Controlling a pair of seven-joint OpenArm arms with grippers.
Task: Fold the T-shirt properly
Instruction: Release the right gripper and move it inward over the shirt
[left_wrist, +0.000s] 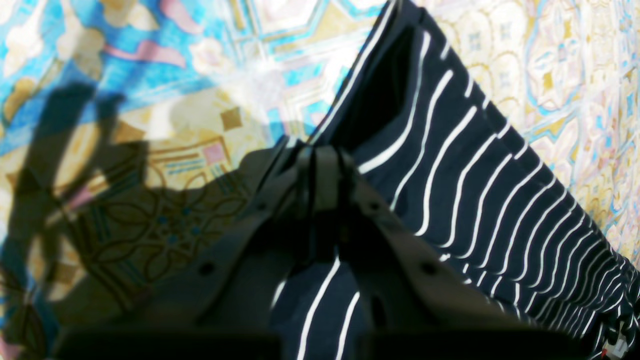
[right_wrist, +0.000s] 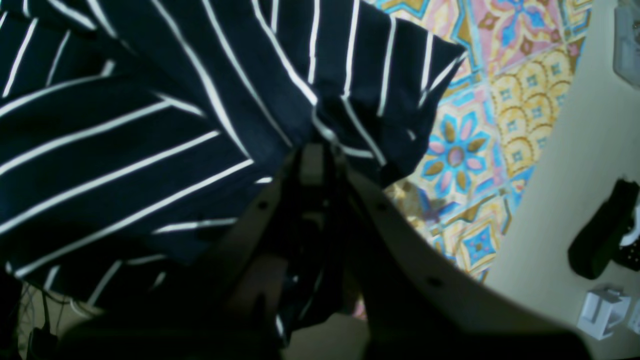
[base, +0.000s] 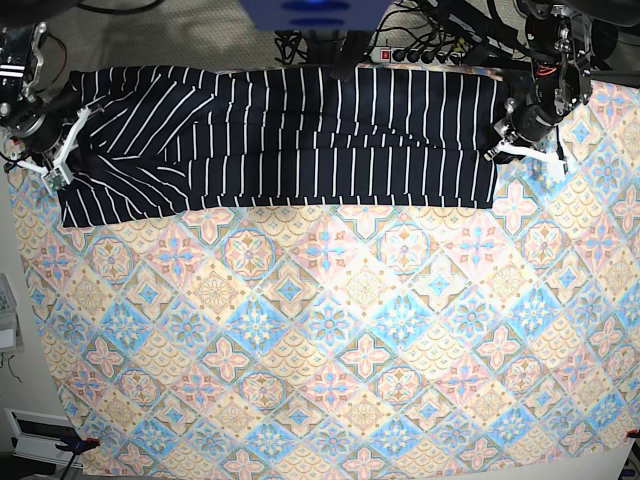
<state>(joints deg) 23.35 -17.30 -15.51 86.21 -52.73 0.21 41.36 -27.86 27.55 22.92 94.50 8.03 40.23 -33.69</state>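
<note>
The T-shirt (base: 300, 135), dark navy with thin white stripes, lies stretched in a long band across the far side of the tablecloth. My left gripper (base: 498, 140) is at its right end in the base view. In the left wrist view that gripper (left_wrist: 322, 152) is shut on the shirt's edge, and the striped cloth (left_wrist: 475, 190) runs away to the right. My right gripper (base: 65, 150) is at the other end. The right wrist view shows it (right_wrist: 320, 142) shut on a bunched fold, with the shirt (right_wrist: 150, 125) filling the upper left.
A pastel tile-patterned tablecloth (base: 330, 350) covers the table. A power strip and cables (base: 420, 55) lie beyond the far edge. On the floor beside the table sit a black object (right_wrist: 600, 235) and a white block (right_wrist: 602, 310).
</note>
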